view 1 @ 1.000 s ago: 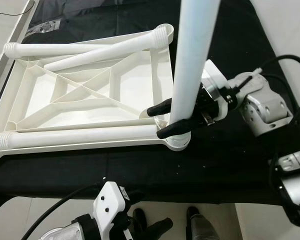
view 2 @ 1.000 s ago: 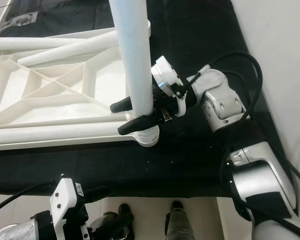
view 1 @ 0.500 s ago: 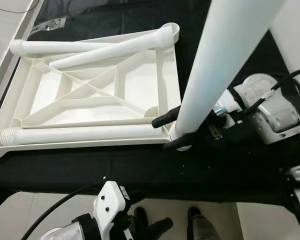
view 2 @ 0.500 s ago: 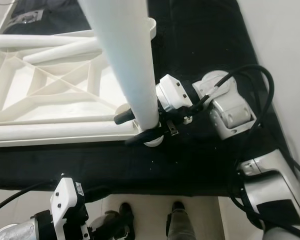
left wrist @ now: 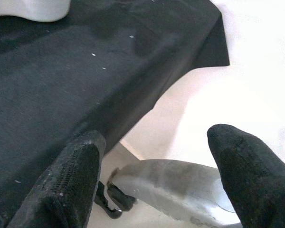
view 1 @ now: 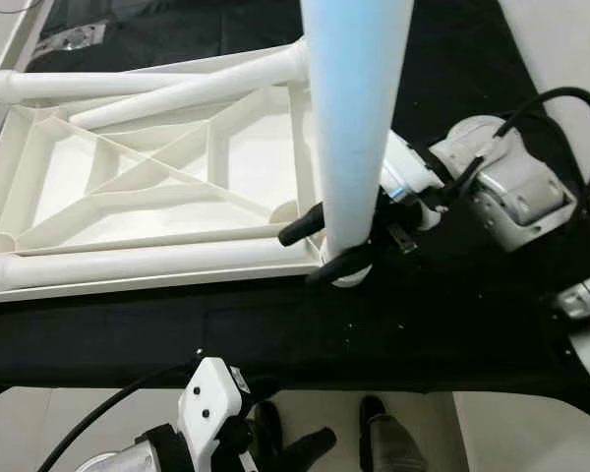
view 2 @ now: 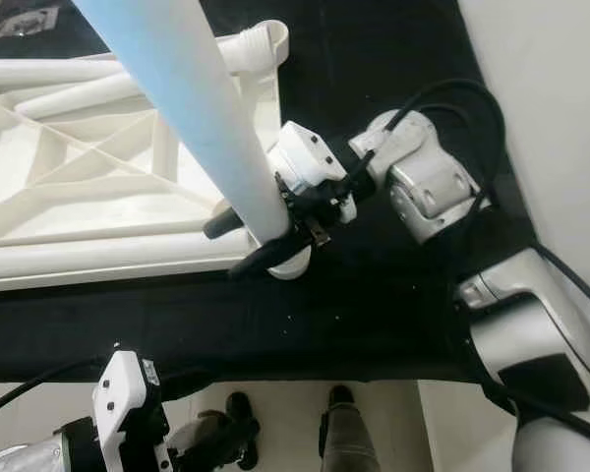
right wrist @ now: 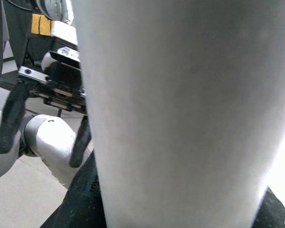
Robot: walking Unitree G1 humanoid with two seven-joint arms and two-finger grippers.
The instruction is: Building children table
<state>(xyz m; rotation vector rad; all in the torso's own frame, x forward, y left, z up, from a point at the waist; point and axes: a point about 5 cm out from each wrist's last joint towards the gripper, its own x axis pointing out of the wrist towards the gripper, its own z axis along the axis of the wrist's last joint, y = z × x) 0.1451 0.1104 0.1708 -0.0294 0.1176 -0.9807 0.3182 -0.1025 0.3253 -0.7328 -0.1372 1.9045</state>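
We see the upright white table leg [view 1: 354, 118] run out of frame at the top, its foot hidden behind our right hand [view 1: 324, 246], which is clamped around it at the near right corner socket of the upturned white tabletop [view 1: 177, 187]. The tabletop lies on the black-draped bench [view 1: 452, 315] with other legs resting on its ribbed underside. Our left hand [left wrist: 152, 180] hangs low by the bench edge, fingers spread apart.
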